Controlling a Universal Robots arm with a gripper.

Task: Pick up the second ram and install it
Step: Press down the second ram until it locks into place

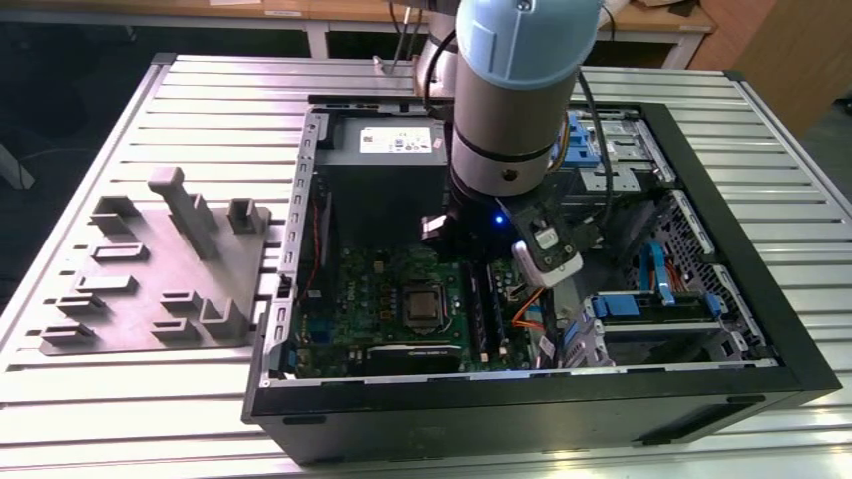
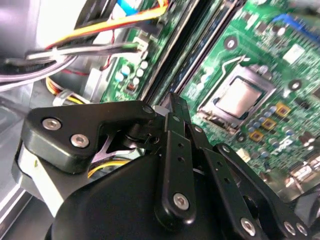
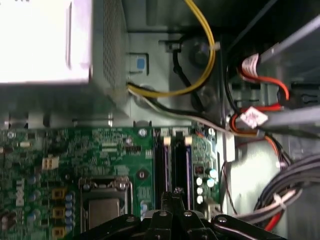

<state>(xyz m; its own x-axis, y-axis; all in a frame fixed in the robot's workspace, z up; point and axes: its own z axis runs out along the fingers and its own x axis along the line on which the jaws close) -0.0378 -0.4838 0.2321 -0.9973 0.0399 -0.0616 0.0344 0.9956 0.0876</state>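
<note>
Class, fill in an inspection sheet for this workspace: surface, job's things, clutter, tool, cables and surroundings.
Surface: slatted metal table carrying an open computer case.
Job's things: two long dark strips sit in the memory slots beside the processor socket; which one is the second ram cannot be told.
Clutter: grey fixture plate with upright blocks, on the exterior view's left of the case; no stick on it.
Tool: tool shut, tips low over the memory slots, nothing seen between them.
Cables: yellow cable and red cable loop inside the case, away from the slots.
Surroundings: wooden desk behind the table.
</note>
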